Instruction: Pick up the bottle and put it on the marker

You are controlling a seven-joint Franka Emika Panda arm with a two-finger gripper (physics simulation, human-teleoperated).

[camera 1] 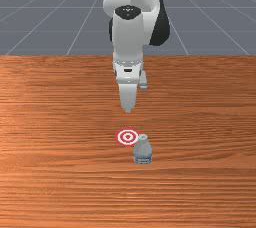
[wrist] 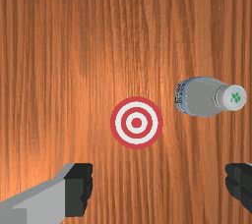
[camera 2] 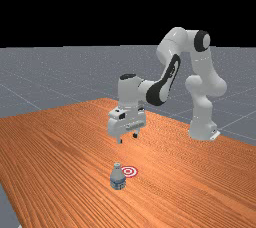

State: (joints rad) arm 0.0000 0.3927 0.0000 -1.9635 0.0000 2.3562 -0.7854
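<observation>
- Bottle (camera 2: pixel 118 179): qty 1, nearest obj. in front & far views. Upright on table (camera 1: pixel 50 187), just beside marker (wrist: pixel 137 123), small gap b/w base & rings in wrist view. Pos. in front view: nearer cam than marker, a bit to the front view's right.
- Label (wrist: pixel 181 96): 1, blue-ish band w/ dark print round lower part of bottle; print too small to read, brand can't tell.
- Cap (wrist: pixel 232 98): 1, white, w/ 1 green emblem on top; can't make out what it is.
- Marker: qty 1, flat on table, round. Rings: 3 red (incl. center dot), 2 white, alternating, red outermost.
- Gripper (camera 2: pixel 127 138): qty 1, up above table, well apart from bottle, pointing down. Fingers (wrist: pixel 78 188): 2, dark tips, spread wide, nothing b/w them, no hold on bottle. Wrist view: marker ahead of gap b/w fingers, bottle ahead too, off to one finger's side.
- Arm (camera 2: pixel 203 62): 1, white/grey w/ black parts, bent over table. Base (camera 2: pixel 202 127): 1, far view's right.
- Floor (camera 1: pixel 35 22): grey w/ pale grid lines, past table edge.
</observation>
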